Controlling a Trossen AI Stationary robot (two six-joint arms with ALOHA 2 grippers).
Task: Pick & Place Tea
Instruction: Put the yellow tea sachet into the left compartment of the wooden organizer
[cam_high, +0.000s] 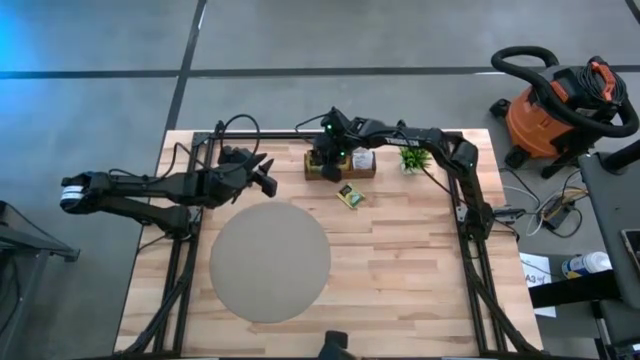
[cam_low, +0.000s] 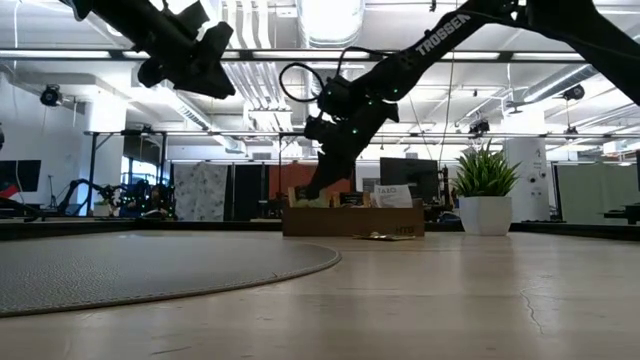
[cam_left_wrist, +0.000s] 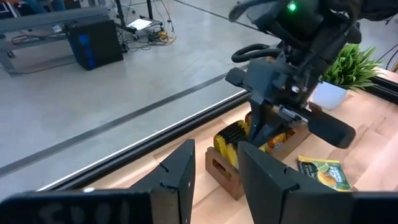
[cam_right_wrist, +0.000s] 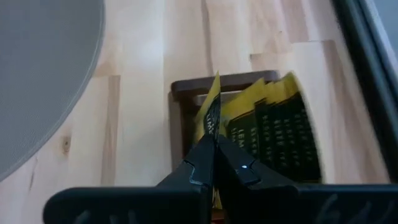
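Right wrist view shows the right claw pinched shut on one yellow tea sachet still in the wooden tray, so lifting could drag neighbouring sachets out.

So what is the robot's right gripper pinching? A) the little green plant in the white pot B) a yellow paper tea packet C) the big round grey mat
B: the right gripper is shut on a yellow paper tea packet, at the brown wooden tray.
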